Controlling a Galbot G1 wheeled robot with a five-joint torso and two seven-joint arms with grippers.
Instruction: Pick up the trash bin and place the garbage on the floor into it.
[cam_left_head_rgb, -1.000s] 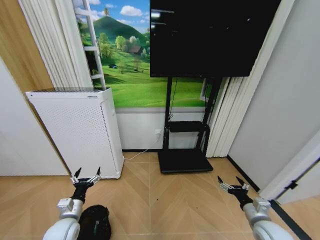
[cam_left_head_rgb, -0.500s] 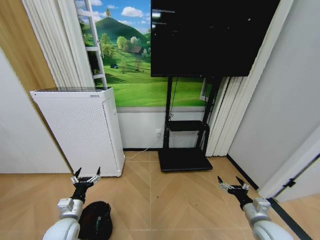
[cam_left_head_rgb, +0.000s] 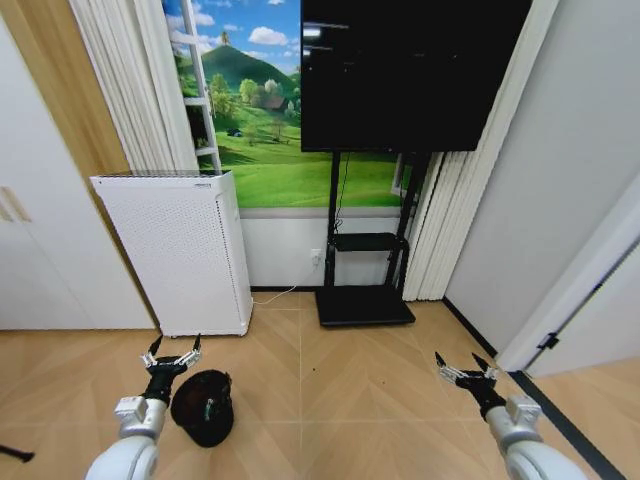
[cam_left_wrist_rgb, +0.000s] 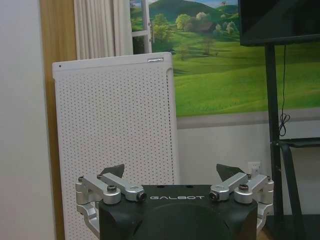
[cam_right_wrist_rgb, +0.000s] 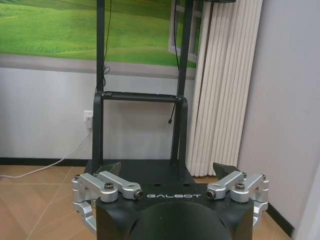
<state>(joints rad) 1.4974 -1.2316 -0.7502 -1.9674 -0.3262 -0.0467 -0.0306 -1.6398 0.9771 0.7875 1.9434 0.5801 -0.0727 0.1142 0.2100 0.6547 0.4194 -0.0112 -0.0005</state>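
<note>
A wheeled robot faces a stand-mounted screen (cam_left_head_rgb: 415, 70) in a wood-floored room, both arms held low and forward. The trash bin (cam_left_head_rgb: 204, 406), small, black and round, stands on the floor (cam_left_head_rgb: 340, 390) just in front of the white air purifier (cam_left_head_rgb: 178, 250) and just beside the left gripper (cam_left_head_rgb: 170, 356), slightly to that gripper's right and below it. The left gripper's jaws are spread wide with nothing between them, pointing ahead toward the purifier rather than down at the bin. The right gripper (cam_left_head_rgb: 463, 369) hovers well apart on the other side, jaws likewise spread and empty, aimed toward the black screen stand (cam_right_wrist_rgb: 140, 125) and the pleated curtain (cam_right_wrist_rgb: 225, 85). The left arm is plainly the nearer of the two to the bin; by the look of it, any grasp would call for that gripper to tip downward and shift a little inward to meet the bin's rim. The bin sits upright, its opening facing up. No litter can be made out on the floor from here.
</note>
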